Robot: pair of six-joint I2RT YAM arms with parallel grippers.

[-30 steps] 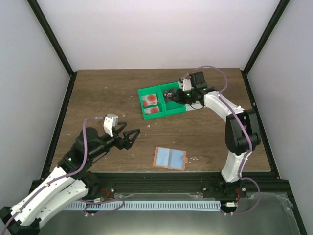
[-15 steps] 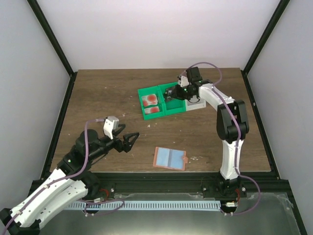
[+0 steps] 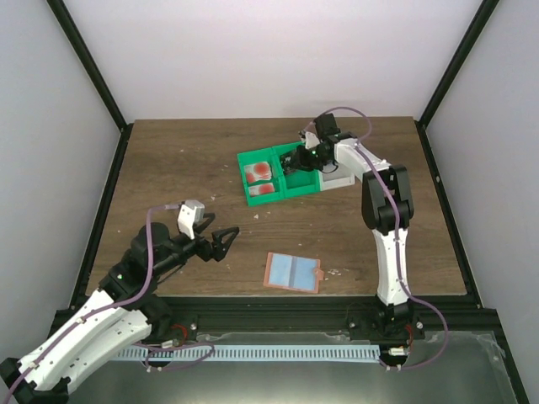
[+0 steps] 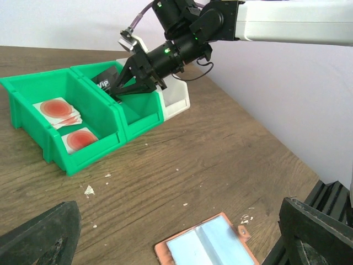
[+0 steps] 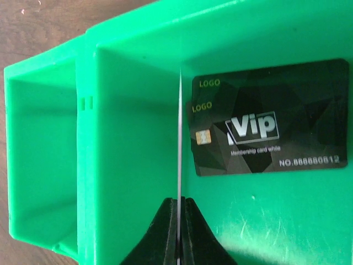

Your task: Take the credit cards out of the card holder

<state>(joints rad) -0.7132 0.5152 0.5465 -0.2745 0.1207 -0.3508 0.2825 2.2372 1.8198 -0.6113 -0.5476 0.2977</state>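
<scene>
The card holder (image 3: 292, 273) lies open near the table's front edge, blue-grey pockets up (image 4: 207, 247); no card shows in it. Pale credit cards (image 3: 259, 172) with red blots lie in the left green bin (image 4: 55, 109). My right gripper (image 3: 296, 160) hangs over the right green bin (image 5: 127, 143). It is shut (image 5: 180, 215) on a thin card (image 5: 180, 138) seen edge-on, its faces hidden. Two black "Vip" cards (image 5: 270, 118) lie stacked in that bin. My left gripper (image 3: 223, 240) is open, left of the holder and apart from it (image 4: 179, 223).
Two joined green bins (image 3: 286, 188) stand mid-table toward the back, with a white bin (image 3: 338, 179) on their right. Small pale crumbs dot the wood between the bins and the holder (image 4: 88, 190). Black frame posts and white walls enclose the table.
The right arm's elbow has swung left while its gripper stayed over the right green bin with the card. The left gripper dropped slightly toward the front, then held still.
</scene>
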